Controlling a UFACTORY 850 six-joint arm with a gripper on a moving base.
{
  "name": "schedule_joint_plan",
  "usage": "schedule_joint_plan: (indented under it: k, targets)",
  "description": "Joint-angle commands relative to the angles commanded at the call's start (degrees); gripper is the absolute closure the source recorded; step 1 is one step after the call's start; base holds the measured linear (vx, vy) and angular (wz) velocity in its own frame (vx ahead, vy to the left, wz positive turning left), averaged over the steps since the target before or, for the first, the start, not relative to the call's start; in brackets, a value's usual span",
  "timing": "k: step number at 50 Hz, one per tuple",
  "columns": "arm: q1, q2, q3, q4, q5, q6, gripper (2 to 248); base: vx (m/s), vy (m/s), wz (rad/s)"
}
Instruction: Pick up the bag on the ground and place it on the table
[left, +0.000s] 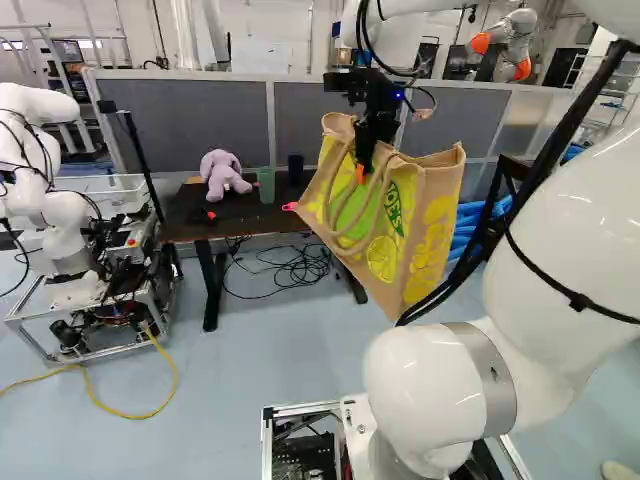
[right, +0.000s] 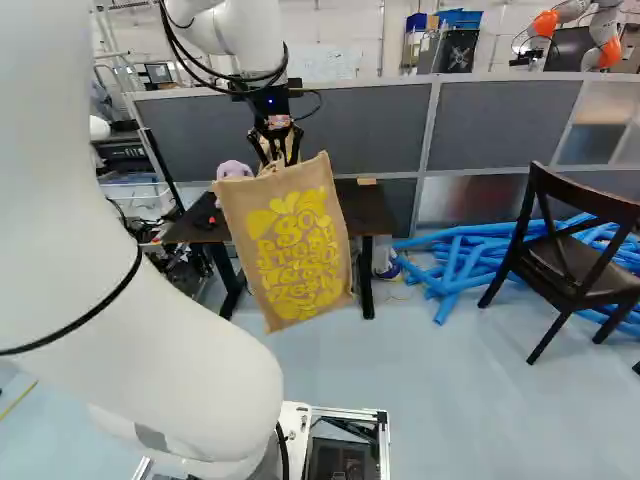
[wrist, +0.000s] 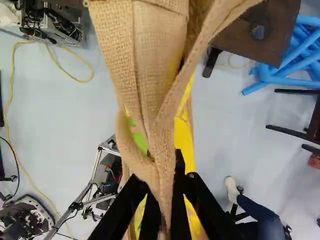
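The gripper (left: 367, 158) is high over the floor in the left base view, with the tan and yellow bag (left: 400, 220) hanging tilted from it. In the wrist view the bag's cloth and handle (wrist: 160, 135) run between the two fingers, and the gripper (wrist: 167, 212) is shut on them. The dark table (right: 370, 208) stands behind the bag, partly hidden by it in both base views. Whether the bag touches the table edge I cannot tell.
On the table are a purple plush toy (left: 222, 174), a green cup (left: 266, 185) and a dark cup (left: 295, 170). Another robot (left: 50, 190) stands left. A chair (right: 570, 255) and blue tubes (right: 460, 260) are at the right. Cables (left: 290, 268) lie under the table.
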Motion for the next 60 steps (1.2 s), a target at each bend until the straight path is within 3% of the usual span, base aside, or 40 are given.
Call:
schedule_joint_plan:
  k: [24,60]
  targets:
    - [0.0,0.0,0.0,0.0,0.0,0.0,228,0.171,-0.068,-0.172]
    - [0.0,0.0,0.0,0.0,0.0,0.0,228,0.191,-0.002,-0.024]
